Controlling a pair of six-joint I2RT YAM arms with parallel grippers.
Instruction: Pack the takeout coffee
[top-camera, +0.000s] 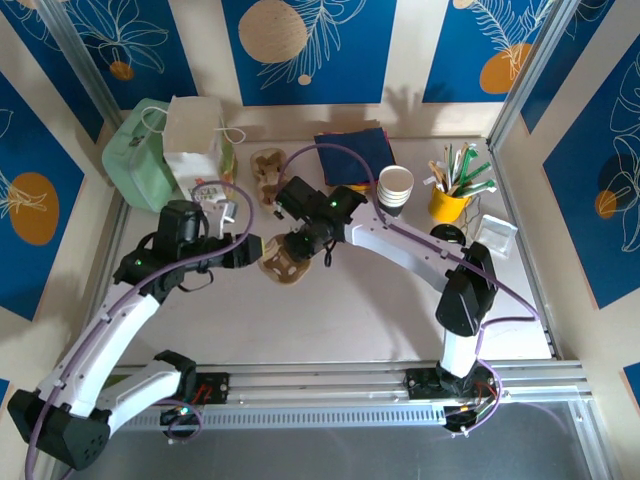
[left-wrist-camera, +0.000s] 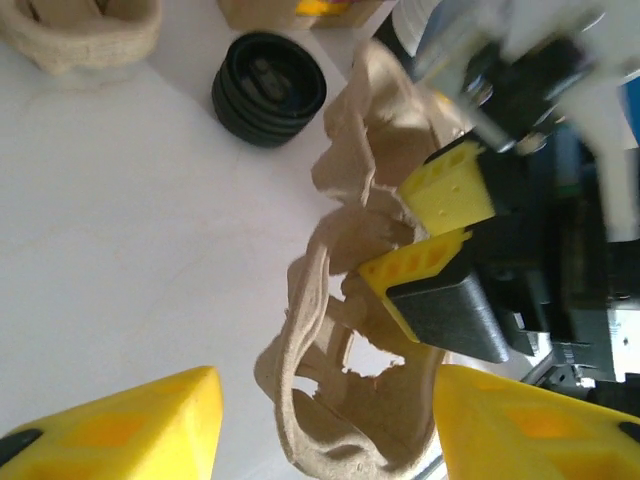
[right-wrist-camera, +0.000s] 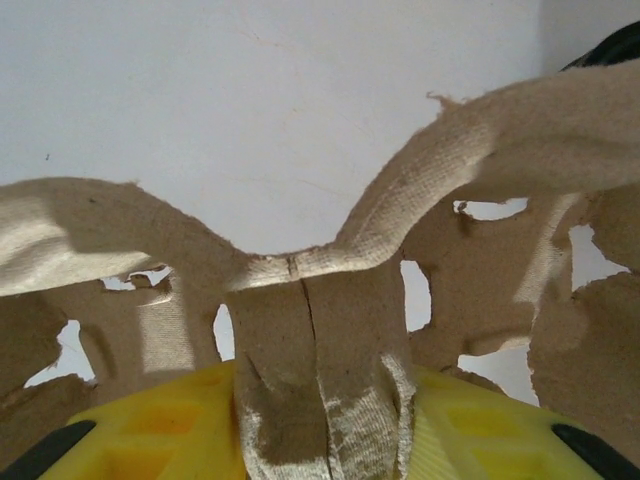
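A brown pulp cup carrier (top-camera: 283, 268) is held in the air above mid-table, between the two arms. My right gripper (top-camera: 302, 247) is shut on the carrier's middle wall (right-wrist-camera: 320, 330), its yellow fingers (right-wrist-camera: 470, 430) pressed to both sides; in the left wrist view the right gripper (left-wrist-camera: 428, 232) pinches the carrier (left-wrist-camera: 320, 330) from the right. My left gripper (left-wrist-camera: 325, 415) stands open, its yellow fingertips (left-wrist-camera: 150, 420) wide apart on either side of the carrier's near end without touching it. From above, the left gripper (top-camera: 258, 250) sits at the carrier's left end. The takeout coffee is out of view.
A stack of black lids (left-wrist-camera: 268, 88) lies beyond the carrier, with more lids (top-camera: 447, 233) at the right. Lidless white cups (top-camera: 396, 185), a yellow cup of utensils (top-camera: 450, 203), dark napkins (top-camera: 352, 150), a second carrier (top-camera: 267, 170), a green bag (top-camera: 135, 160) and a white bag (top-camera: 195, 130) line the back.
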